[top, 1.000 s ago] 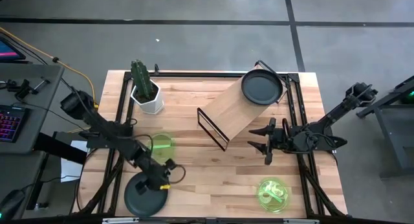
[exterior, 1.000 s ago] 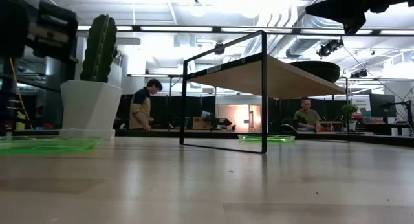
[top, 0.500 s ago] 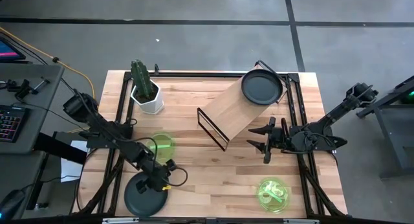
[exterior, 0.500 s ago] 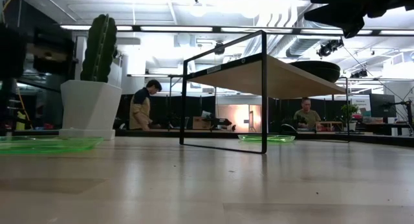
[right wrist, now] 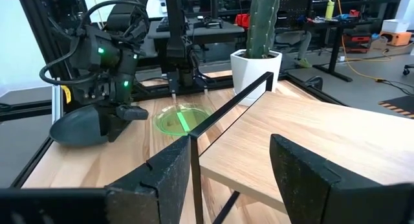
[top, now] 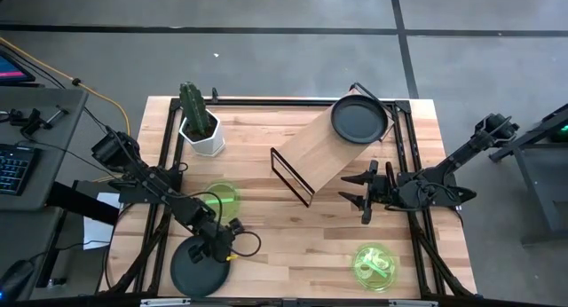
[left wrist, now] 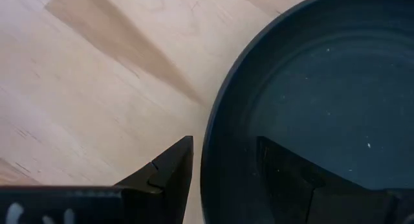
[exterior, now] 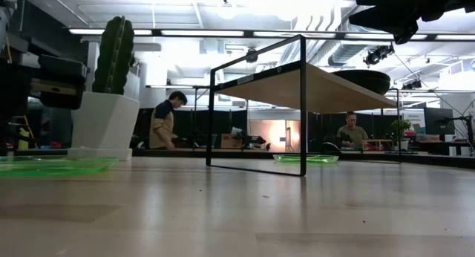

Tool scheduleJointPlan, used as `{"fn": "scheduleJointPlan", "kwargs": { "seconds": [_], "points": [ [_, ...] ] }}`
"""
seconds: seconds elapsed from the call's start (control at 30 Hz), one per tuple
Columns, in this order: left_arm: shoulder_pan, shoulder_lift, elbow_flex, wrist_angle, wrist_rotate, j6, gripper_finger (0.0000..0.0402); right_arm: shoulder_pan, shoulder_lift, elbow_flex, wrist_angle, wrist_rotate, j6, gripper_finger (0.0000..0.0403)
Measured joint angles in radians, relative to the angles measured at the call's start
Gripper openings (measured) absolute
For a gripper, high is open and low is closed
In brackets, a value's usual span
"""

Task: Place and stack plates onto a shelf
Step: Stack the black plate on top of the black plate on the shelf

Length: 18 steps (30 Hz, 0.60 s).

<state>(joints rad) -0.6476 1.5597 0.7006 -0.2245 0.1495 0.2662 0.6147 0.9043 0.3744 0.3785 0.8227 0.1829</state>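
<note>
At seven o'clock on the desk (top: 293, 245), my left tool (top: 216, 245) straddles a dark plate's (top: 197, 270) rim.
My left arm reaches down steeply, fingers (left wrist: 169, 174) apart, one inside, one outside. My right tool (top: 358, 190) hovers spread at three o'clock beside the shelf (top: 324, 152), which carries another dark plate (top: 358, 120).

Both arms matte black, slim jointed links with bulkier round joint housings. Left arm's black two-finger pincer (top: 216, 247) has looped black cables at the wrist, a small yellow tag beside it, and green indicator lights glowing on the wrist housing in the right wrist view. Right arm's black two-finger pincer (top: 358, 192) has flat, wedge-shaped, textured plastic fingers (right wrist: 169, 179). Left fingers (left wrist: 169, 171) likewise dark, tapered, matte.
</note>
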Motion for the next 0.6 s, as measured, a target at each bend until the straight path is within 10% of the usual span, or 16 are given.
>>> {"fn": "scheduleJointPlan", "kwargs": {
  "seconds": [0.6],
  "points": [
    [0.097,-0.023,0.031,-0.080,0.082,-0.095,0.0012,0.000,0.000,0.000,-0.002,0.000,0.000,0.0195]
  ]
}}
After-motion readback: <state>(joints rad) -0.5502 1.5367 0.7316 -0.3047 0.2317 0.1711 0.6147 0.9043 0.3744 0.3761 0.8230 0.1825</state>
